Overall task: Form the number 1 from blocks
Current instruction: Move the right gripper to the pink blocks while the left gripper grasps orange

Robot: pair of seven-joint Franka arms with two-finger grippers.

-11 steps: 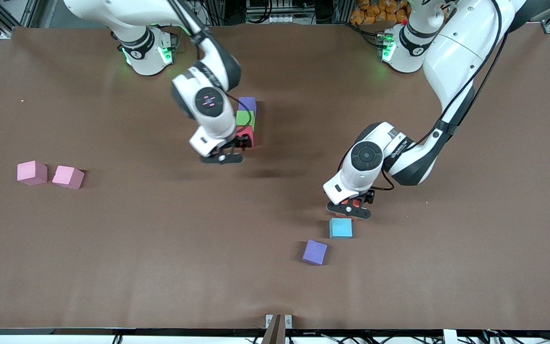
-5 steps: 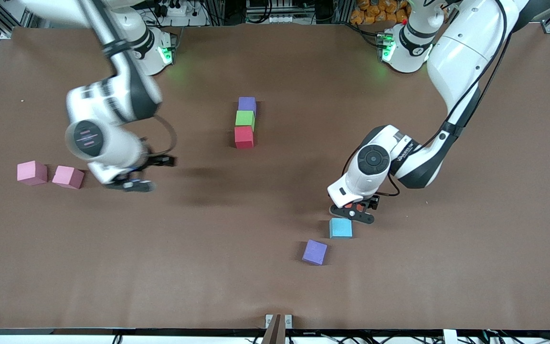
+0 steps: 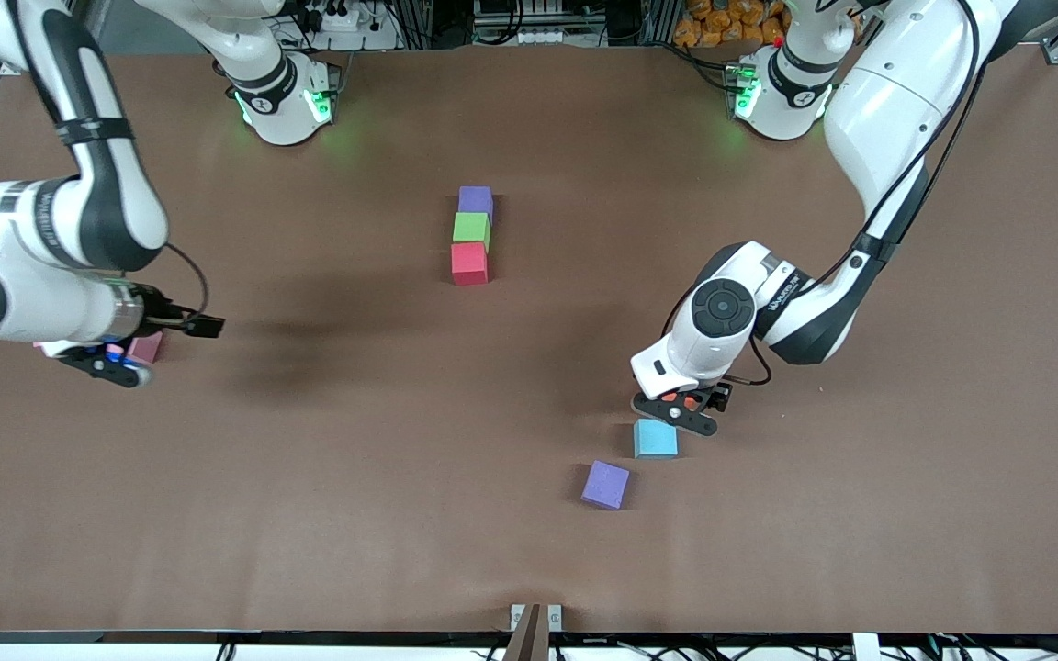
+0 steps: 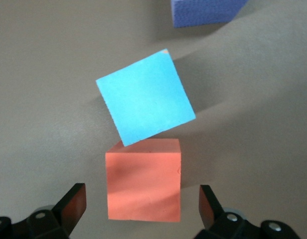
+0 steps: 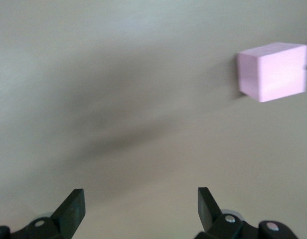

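A short line of touching blocks lies mid-table: purple (image 3: 475, 199), green (image 3: 471, 227), red (image 3: 469, 263). My left gripper (image 3: 680, 410) is open and stands low over an orange block (image 4: 143, 181), one finger on each side with gaps, not touching it (image 4: 142, 205). A light blue block (image 3: 655, 438) (image 4: 146, 97) touches the orange one's edge, and a second purple block (image 3: 605, 485) (image 4: 206, 11) lies nearer the front camera. My right gripper (image 3: 106, 363) (image 5: 141, 204) is open and empty over the table by a pink block (image 3: 145, 347) (image 5: 273, 71), which its arm partly hides.
The brown table (image 3: 354, 514) stretches wide around the blocks. Both robot bases stand along the table's back edge. The right arm's wrist covers the spot beside the pink block at its end of the table.
My right arm has swung away from the red end of the line to the pink block at its own end of the table. My left gripper has shifted slightly over the orange block.
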